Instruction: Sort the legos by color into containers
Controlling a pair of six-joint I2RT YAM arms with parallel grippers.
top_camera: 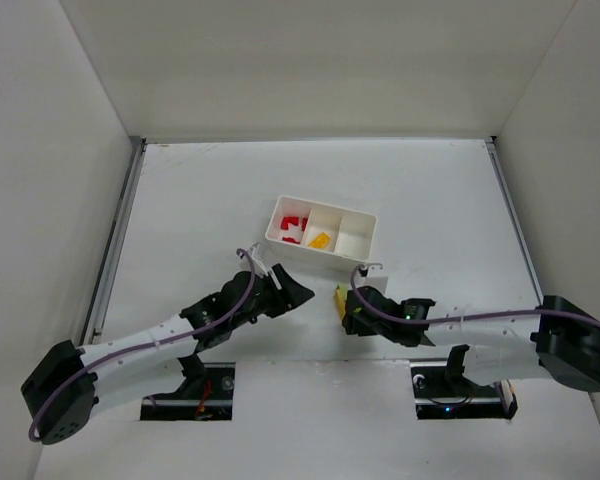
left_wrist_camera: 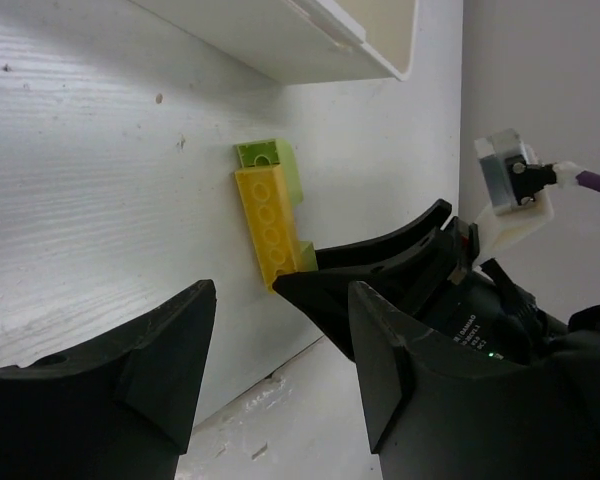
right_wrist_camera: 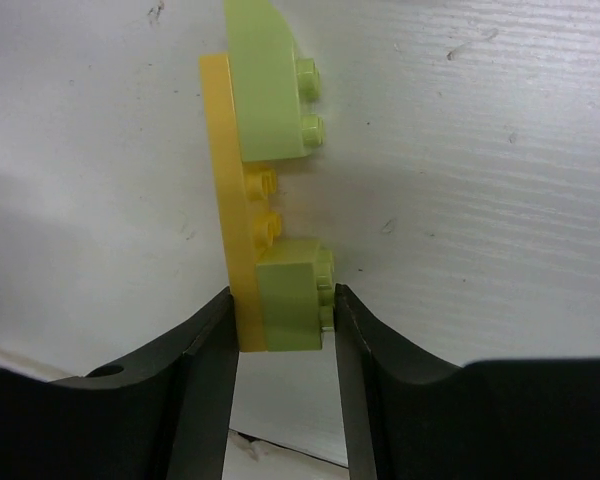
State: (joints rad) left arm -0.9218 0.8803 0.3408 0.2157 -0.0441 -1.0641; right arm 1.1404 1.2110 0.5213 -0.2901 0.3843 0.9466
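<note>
White desk (top_camera: 180,200) carries the yellow-and-green lego stack (right_wrist_camera: 265,200) just in front of the tray (top_camera: 315,260), its long axis running straight out from the right tool (right_wrist_camera: 285,305), clenched on its near end, while the left tool (top_camera: 300,292) hangs released just beside.

Soft, even light from above keeps the white table (top_camera: 200,190) bright and free of glare, shadows stay faint, and the left wrist view softens toward the tray (left_wrist_camera: 310,40) at twelve o'clock.
</note>
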